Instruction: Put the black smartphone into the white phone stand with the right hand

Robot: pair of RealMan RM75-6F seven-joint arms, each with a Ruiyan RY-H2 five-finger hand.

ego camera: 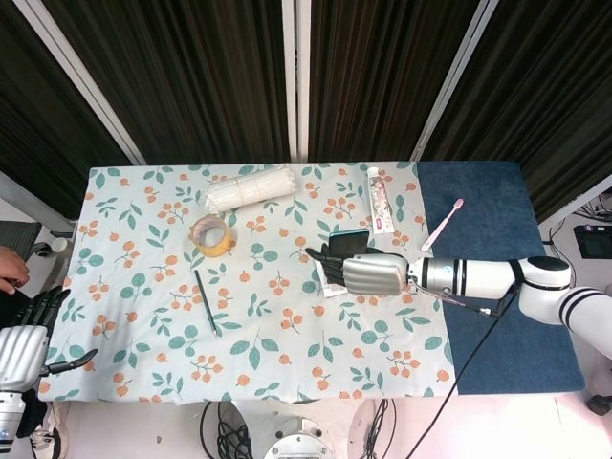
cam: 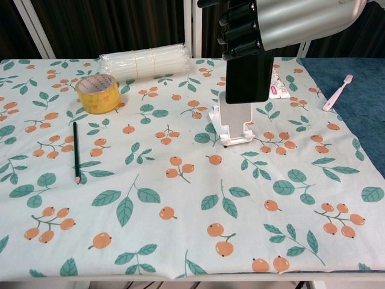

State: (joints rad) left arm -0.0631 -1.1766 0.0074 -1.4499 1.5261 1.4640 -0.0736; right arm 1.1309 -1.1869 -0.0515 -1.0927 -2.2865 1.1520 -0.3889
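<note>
Resting off the table's near-left corner with its fingers spread and nothing in them, the left hand (ego camera: 24, 346) is sitting well apart from the action, while on the floral tablecloth (cam: 180, 198) a dark pencil (cam: 76, 152), a roll of yellow tape (cam: 97, 93) and a wrapped bundle of clear straws (cam: 144, 62) are lying to the left. At centre, the right hand (cam: 283, 21) is clamping the black smartphone (cam: 248, 75) upright directly over the white phone stand (cam: 234, 124), its lower edge overlapping the stand's backrest. A pink toothbrush (cam: 337, 93) is lying on the blue mat (cam: 355, 90) at right.
</note>
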